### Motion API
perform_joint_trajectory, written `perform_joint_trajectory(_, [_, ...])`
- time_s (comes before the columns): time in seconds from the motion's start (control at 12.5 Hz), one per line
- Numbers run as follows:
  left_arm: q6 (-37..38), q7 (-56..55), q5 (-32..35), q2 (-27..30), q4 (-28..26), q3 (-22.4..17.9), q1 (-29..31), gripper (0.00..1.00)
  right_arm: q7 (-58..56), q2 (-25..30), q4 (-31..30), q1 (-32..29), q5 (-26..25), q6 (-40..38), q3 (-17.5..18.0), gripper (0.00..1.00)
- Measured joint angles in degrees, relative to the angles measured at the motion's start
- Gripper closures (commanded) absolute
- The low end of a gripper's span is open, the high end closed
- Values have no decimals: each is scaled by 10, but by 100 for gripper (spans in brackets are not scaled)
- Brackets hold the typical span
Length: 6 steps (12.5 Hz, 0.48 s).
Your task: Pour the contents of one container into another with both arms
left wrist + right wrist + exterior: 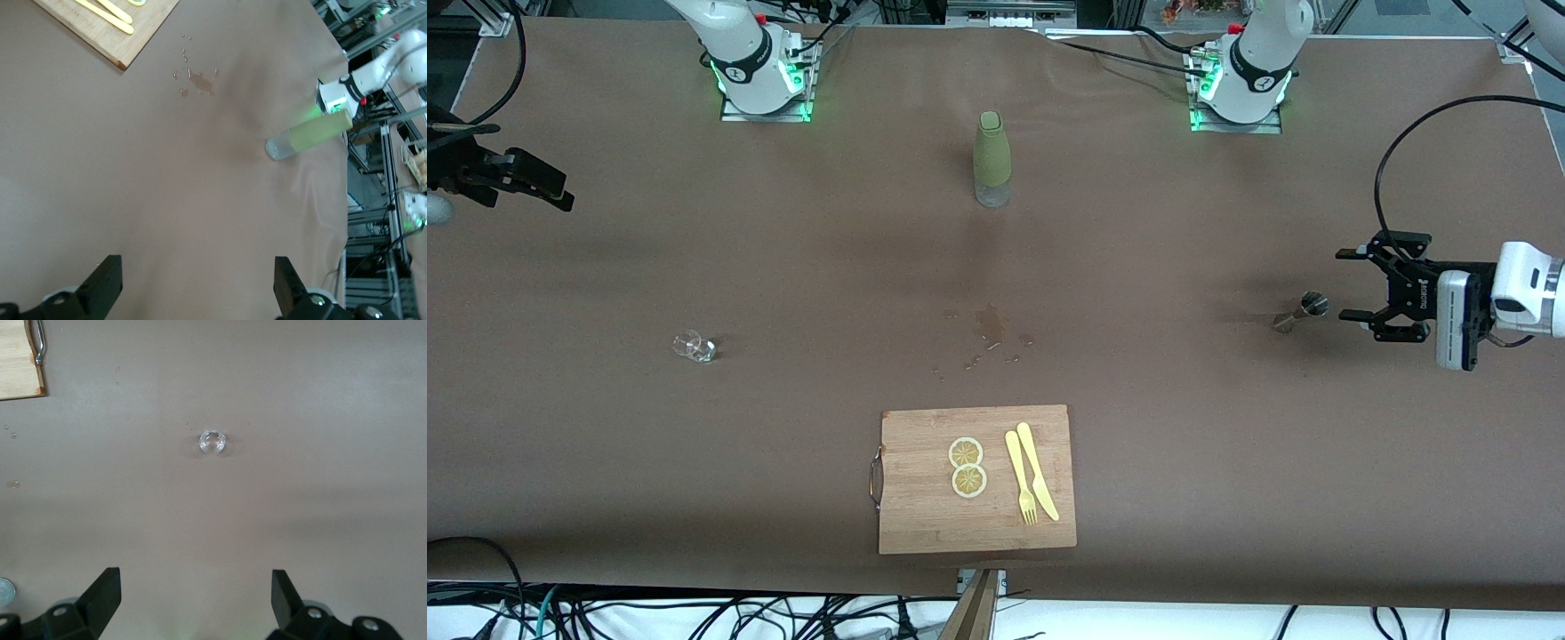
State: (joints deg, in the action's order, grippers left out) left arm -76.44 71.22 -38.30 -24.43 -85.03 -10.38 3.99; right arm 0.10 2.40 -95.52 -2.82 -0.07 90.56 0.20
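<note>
Between the left gripper's (1355, 284) spread jaws in its wrist view lies only bare table; the metal jigger (1302, 312) just beside them shows only from the front. The right gripper (193, 597), likewise spread and empty, frames the small glass (213, 442), probably upright. The green bottle (991, 160) stands between the bases.

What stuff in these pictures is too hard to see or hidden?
- Bottle: front view cannot show what its green sleeve covers, so how full it is stays unknown.
- Small glass: too small and clear to tell if anything is in it.
- Right gripper: the front view's edge cuts off its arm.
- Metal jigger: too small to see inside.
</note>
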Motion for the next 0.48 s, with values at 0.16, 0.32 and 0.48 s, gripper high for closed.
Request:
perform_joint_trajectory(0.16, [-6,-50,3,10,0,0,-10,0,0,0,0,0,0,0,0,0])
perform_joint_trajectory(0.32, [-14,-79,24,12,0,0,-17,0,0,0,0,0,0,0,0,0])
perform_joint_trajectory(0.48, [-21,-124,50,20,1,1,-32,0,0,0,0,0,0,0,0,0])
